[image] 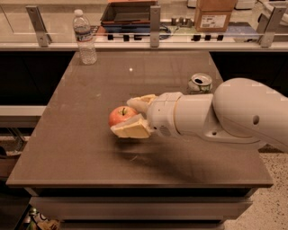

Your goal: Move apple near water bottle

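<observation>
Camera view looks down across one big brown table, and it fills most of the shot. Coming in from the right, one fat white robot arm reaches over the middle of the tabletop. Behind the far edge runs a rail with three upright posts, and past it a dark tray sits on the counter; what lies in it I can't make out. Right of the tray, one cardboard box, flaps closed, with a white label on its face. Now the gripper: it's at the arm's left end, just left of the table's centre, its two pale fingers pinching the sides of the apple, one finger behind it and one in front. One water bottle stands upright at the far left corner of the table, white cap on, clear and ribbed; how full it is, can't tell. One soda can stands upright toward the right side, tucked just behind the arm, its silver top facing us with a dark opening. And that single apple, red-orange with its stem up, is held mid-table, well apart from the bottle, with a shadow on the surface below the gripper.
</observation>
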{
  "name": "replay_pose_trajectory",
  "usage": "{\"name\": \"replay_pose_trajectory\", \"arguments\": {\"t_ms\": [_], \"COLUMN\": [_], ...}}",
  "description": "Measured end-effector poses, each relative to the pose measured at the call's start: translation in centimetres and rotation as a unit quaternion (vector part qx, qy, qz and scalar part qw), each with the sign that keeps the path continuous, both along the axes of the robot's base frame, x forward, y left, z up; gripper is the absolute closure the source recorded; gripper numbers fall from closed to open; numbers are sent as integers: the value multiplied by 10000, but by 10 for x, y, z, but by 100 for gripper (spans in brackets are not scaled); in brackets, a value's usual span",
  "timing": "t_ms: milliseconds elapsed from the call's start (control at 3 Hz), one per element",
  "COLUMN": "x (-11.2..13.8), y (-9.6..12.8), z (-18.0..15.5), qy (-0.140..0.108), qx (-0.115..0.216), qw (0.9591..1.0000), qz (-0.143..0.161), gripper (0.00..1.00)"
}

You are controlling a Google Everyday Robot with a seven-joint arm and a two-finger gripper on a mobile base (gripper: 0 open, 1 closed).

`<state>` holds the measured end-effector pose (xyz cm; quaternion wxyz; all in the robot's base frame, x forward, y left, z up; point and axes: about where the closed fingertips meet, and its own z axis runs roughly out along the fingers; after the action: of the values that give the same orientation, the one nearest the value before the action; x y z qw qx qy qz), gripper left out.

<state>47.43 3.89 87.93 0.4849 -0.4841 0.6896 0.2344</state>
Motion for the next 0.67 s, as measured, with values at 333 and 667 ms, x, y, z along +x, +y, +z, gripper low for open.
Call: {"name": "replay_pose_trajectory", "arguments": {"t_ms": [333,667], "x": [19,42], "y": [-6,-12], "z": [21,40], "qy": [-140,-261], "qx": [-192,-284], "qw": [9997,9992], "qz": [-92,-135], "gripper": [100,100]}}
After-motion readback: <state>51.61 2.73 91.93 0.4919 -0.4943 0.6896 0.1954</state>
